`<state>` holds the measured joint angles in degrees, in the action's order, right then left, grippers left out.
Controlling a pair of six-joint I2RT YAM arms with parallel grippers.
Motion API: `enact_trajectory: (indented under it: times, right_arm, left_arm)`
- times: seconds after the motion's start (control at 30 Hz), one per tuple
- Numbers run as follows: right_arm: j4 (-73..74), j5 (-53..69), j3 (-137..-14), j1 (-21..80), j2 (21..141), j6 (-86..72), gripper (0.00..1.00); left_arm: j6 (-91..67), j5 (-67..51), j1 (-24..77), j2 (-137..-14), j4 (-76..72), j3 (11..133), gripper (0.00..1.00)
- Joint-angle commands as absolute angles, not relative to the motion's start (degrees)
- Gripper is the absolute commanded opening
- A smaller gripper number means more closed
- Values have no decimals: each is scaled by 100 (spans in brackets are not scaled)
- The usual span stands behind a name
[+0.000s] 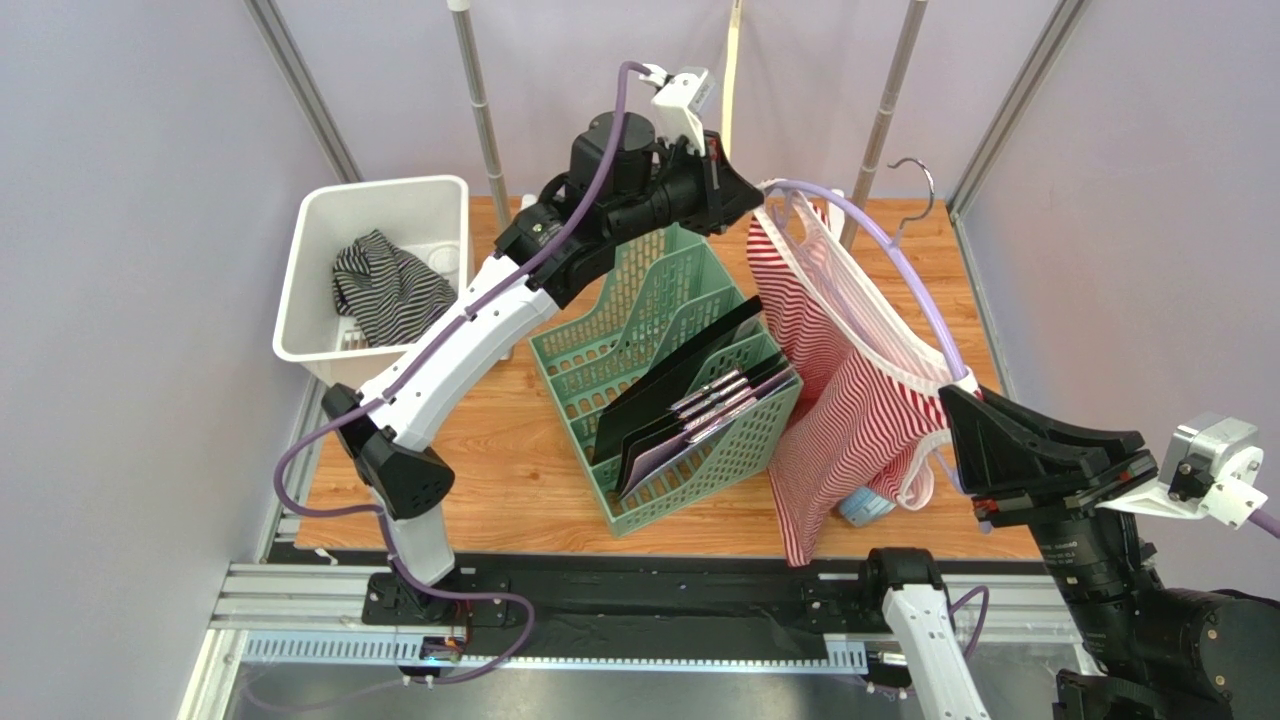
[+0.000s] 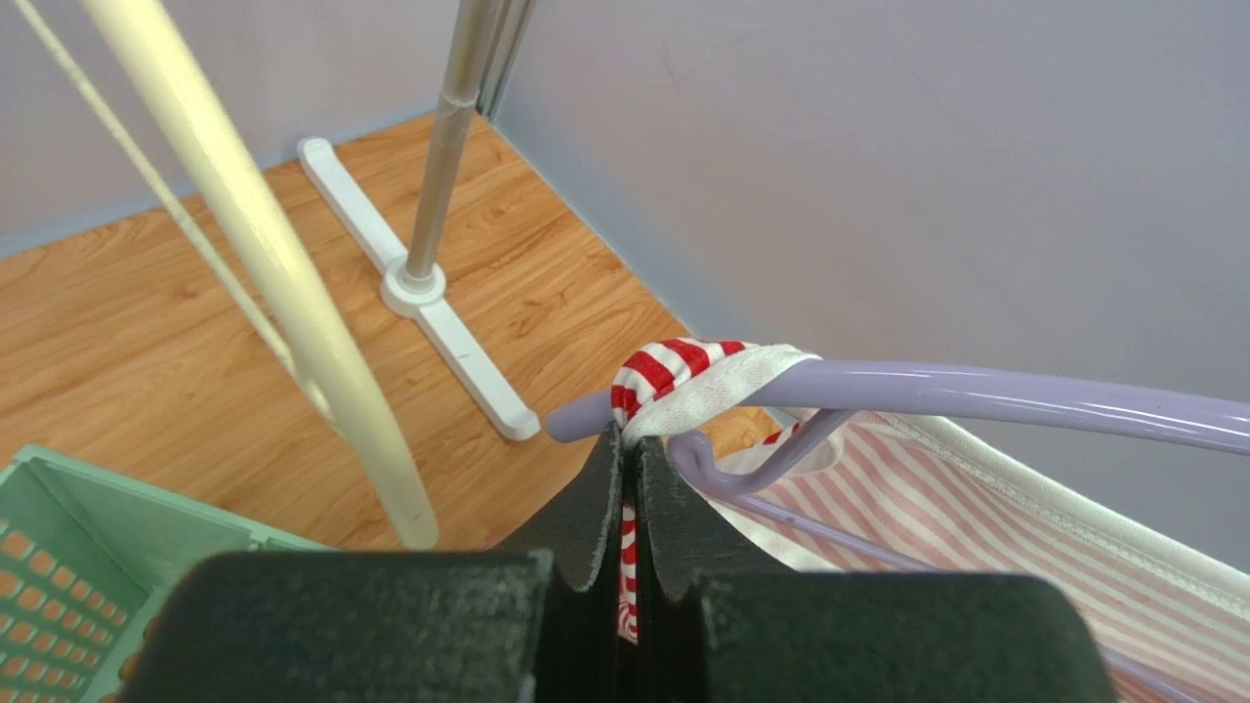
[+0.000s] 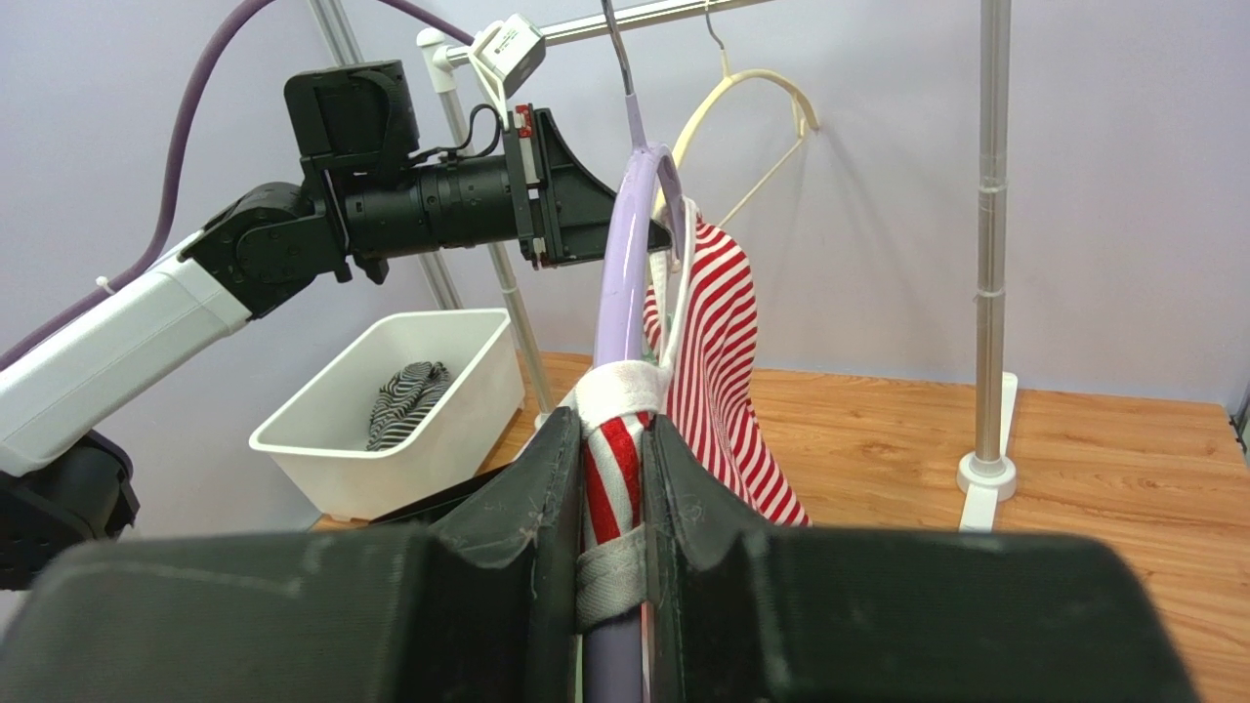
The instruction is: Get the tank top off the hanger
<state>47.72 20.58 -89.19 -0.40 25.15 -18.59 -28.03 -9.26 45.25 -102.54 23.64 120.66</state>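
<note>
okay, the red-and-white striped tank top point(image 1: 842, 405) hangs on the lavender hanger point(image 1: 879, 248), held in the air over the right side of the table, with its hem dropping just beside the green file rack point(image 1: 631, 323). the left gripper point(image 2: 631, 462) is fully closed, pinching the striped strap right where it wraps the far tip of the hanger. the right gripper point(image 3: 616, 454) is clamped narrow on the near end, and it looks to have both the hanger arm and the white-edged strap between its jaws. to do this well, i'd say the right one should hold the hanger steady while the left draws its strap outward past the tip, not downward, so the binding slides off and doesn't catch on the little hook under the arm. the near strap is trapped in that right grip, so it probably needs a regrip before it can come free. around it there's a cream hanger point(image 3: 763, 103) on the rail behind, the rack's upright pole point(image 3: 995, 220) off to the side, and a white bin point(image 1: 308, 270) holding a dark striped garment point(image 1: 383, 285) at far left. the file rack and its dark folders point(image 1: 684, 398) sit close under the pull path, so loose fabric could drag across them. something small and blue peeks from under the hem; can't tell what.
</note>
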Motion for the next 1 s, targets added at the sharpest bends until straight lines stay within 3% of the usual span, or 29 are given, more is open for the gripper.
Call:
enact_trajectory:
  times: [0.0, 0.3, 0.7, 0.97]
  right_arm:
    - [4236, 2065, -9000, -26, 2461, -1881, 0]
    - [4009, 2223, -8921, -26, 2408, -2013, 0]
    - [2464, 1531, -8193, -26, 2364, -2180, 0]
    - [1082, 1099, -7225, -26, 2373, -2417, 0]
  left_arm:
    - [-2794, -387, 4140, -10441, 2584, 12418, 0]
    - [-2918, -536, 3867, -11355, 3014, 13429, 0]
    - [-3172, -835, 3850, -11373, 3217, 13210, 0]
    - [-3787, -1801, 3850, -11347, 2664, 12946, 0]
